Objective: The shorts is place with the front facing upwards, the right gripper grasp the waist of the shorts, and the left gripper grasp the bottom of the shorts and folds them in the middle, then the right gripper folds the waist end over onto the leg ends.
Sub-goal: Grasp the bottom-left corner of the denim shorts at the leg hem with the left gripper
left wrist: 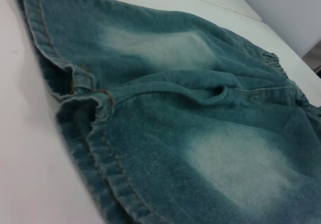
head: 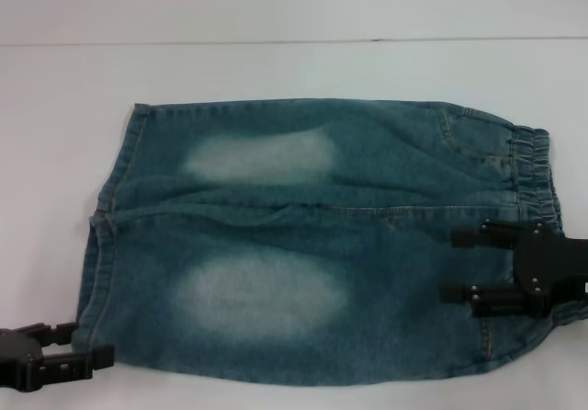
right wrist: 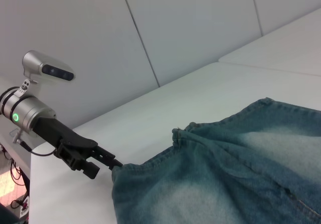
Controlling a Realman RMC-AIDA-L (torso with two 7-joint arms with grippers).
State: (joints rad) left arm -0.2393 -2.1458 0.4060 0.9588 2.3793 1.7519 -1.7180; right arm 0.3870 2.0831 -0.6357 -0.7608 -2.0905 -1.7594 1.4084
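The blue denim shorts [head: 312, 235] lie flat on the white table [head: 276, 70], waist [head: 537, 176] to the right and leg ends [head: 106, 226] to the left. My right gripper [head: 449, 265] hovers open over the near part of the waist, its fingers pointing left over the fabric. At the near leg's hem corner sits my left gripper [head: 92, 344], open, one finger lying over the corner. The right wrist view shows the left gripper [right wrist: 108, 168] touching that corner of the shorts [right wrist: 225, 174]. In the left wrist view the shorts [left wrist: 190, 123] fill the picture, hems nearest.
The table's far edge [head: 294, 41] meets a pale wall. Bare table lies beyond and to the left of the shorts. The left arm's wrist camera [right wrist: 47, 69] shows in the right wrist view.
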